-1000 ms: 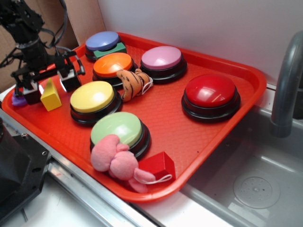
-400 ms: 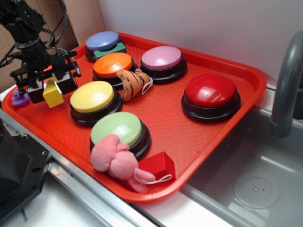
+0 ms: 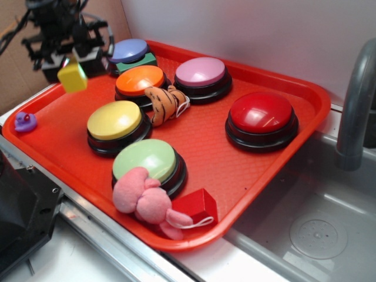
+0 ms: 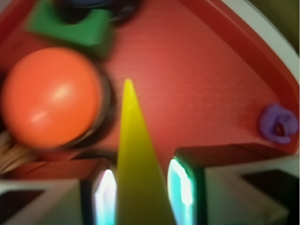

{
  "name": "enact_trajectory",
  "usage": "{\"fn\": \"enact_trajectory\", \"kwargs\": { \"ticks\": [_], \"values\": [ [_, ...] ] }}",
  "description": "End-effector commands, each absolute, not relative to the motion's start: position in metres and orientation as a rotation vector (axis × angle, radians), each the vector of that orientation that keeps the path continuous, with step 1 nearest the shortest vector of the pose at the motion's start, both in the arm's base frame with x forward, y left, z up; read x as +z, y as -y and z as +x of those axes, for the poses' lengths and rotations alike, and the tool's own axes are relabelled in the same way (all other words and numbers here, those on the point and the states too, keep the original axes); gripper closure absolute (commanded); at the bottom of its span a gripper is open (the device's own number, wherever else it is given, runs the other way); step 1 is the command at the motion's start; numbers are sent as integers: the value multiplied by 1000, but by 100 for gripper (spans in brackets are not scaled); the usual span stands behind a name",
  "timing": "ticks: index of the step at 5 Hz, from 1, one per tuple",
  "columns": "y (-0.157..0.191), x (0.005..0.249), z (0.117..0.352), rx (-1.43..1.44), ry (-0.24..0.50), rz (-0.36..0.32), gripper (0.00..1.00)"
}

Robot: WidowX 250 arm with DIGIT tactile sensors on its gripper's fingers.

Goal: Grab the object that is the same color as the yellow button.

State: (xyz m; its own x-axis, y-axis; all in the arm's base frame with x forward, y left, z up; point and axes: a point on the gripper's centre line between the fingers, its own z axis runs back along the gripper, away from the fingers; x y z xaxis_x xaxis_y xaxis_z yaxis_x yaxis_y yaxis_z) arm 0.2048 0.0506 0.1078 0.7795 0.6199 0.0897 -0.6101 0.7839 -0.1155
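Observation:
The small yellow wedge block [image 3: 73, 77] hangs in the air above the far left of the red tray [image 3: 205, 147], held by my gripper [image 3: 67, 59], which is shut on it. In the wrist view the wedge [image 4: 136, 168] stands as a tall yellow point between my two fingers [image 4: 105, 197]. The yellow button [image 3: 114, 120] sits on its black base at the tray's left-middle, below and right of the held wedge.
Orange button [image 3: 140, 80], blue button [image 3: 128, 51] with a green block [image 3: 136, 61], pink button [image 3: 200, 71], red button [image 3: 261, 113], light green button [image 3: 145, 160]. A striped toy [image 3: 167, 101], pink plush [image 3: 147, 200], red block [image 3: 195, 205], purple duck [image 3: 25, 121]. A sink and faucet [image 3: 355, 106] lie at the right.
My gripper closed on the yellow wedge and lifted it up off the tray, moving it up and back. The purple duck is now uncovered.

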Motion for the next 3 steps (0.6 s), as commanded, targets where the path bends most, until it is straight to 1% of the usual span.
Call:
{"fn": "enact_trajectory", "kwargs": {
  "ticks": [1,2,3],
  "values": [
    [-2,164,208,377,126,-165,100],
    [19,167,212,250,102,-231,100],
    [29,154,213,283,126,-222,100]
  ]
}}
